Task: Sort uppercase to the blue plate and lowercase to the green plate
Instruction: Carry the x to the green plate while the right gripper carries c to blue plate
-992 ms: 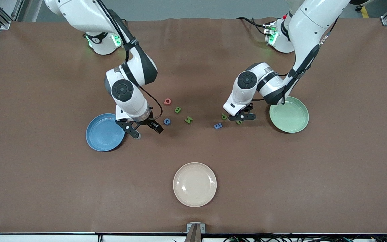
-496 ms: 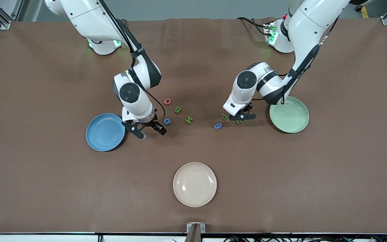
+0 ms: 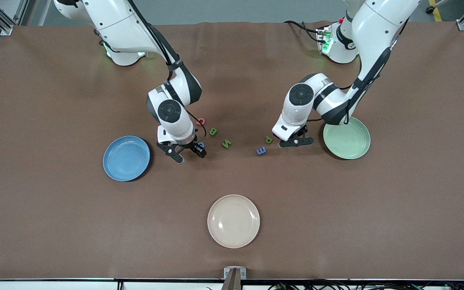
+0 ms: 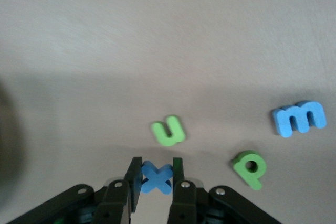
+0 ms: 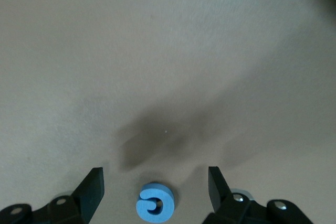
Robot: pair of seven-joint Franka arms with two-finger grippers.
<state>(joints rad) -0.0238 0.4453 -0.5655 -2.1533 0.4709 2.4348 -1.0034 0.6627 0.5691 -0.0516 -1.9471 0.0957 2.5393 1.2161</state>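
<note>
The blue x [image 4: 156, 178], judged light, stiff and easily flicked, is pinched across its arms by the closed left gripper [image 4: 156, 181] beside the green plate [image 3: 360, 150], while the blue G [image 5: 154, 202], lying about a plate's width from the blue plate [image 3: 113, 167], is straddled by the open right gripper [image 5: 155, 184].

The blue plate [image 3: 126, 158] is lying toward the right arm's end of the table, the green plate [image 3: 346, 137] toward the left arm's end. Between them the letters are sitting in two clusters: Q [image 3: 201, 121], B [image 3: 213, 131], N [image 3: 226, 143] and G [image 5: 155, 203]; then p [image 3: 269, 139], m [image 3: 261, 151], u [image 4: 168, 130] and x [image 4: 156, 177]. A third plate [image 3: 233, 221] is sitting nearer the front camera.
</note>
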